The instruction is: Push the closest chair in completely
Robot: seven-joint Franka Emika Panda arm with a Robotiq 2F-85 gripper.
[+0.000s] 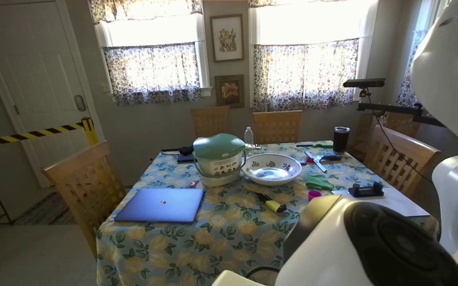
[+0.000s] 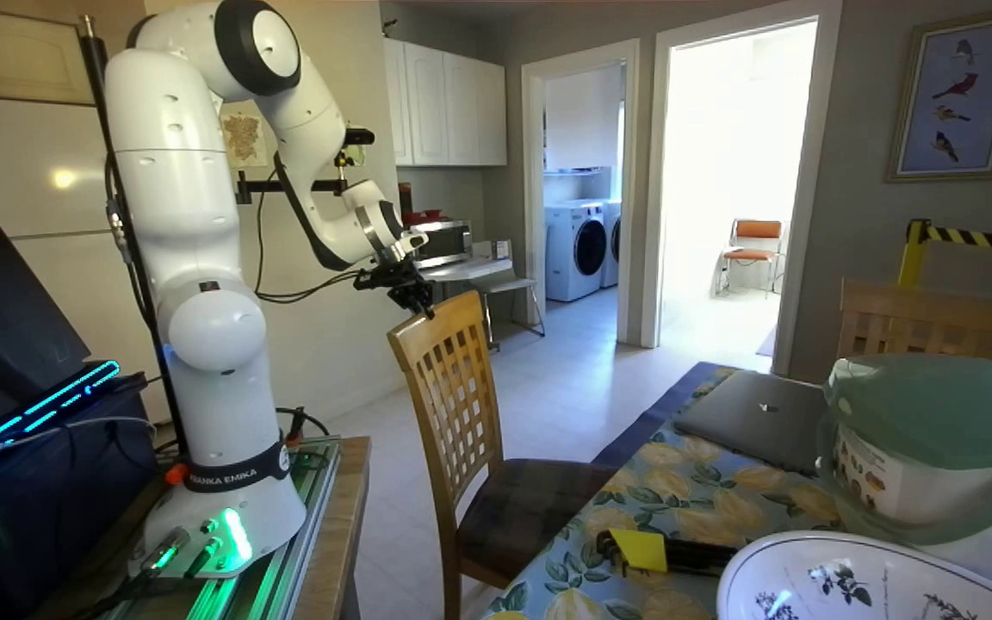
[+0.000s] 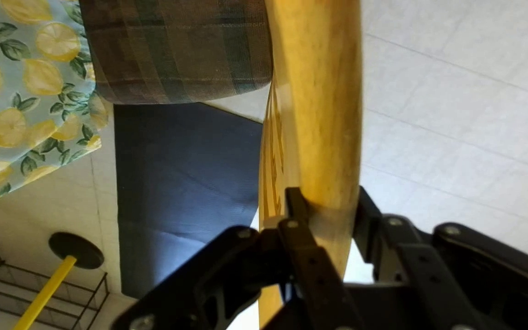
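Chair (image 2: 509, 508): between arm base (image 2: 263, 517) and table (image 2: 668, 495), backrest (image 2: 457, 400) on the base side. Pincer (image 3: 330, 206): clamped on the top rail (image 3: 330, 114), going by the wrist view, fingers (image 3: 296, 204) against both faces. Progress: grip apparently done, push not finished. In the wrist view, most of the seat (image 3: 177, 50) uncovered, front end meeting the lemon cloth (image 3: 7, 128); amount tucked under, if any: can't tell. Backrest well apart from the table edge. Left to do, probably: drive straight toward the table until tucked fully under, stop with backrest close to the edge, then let go and lift clear. Likely trouble: slipping along the rail or swinging the seat crooked; best to push slow and level.
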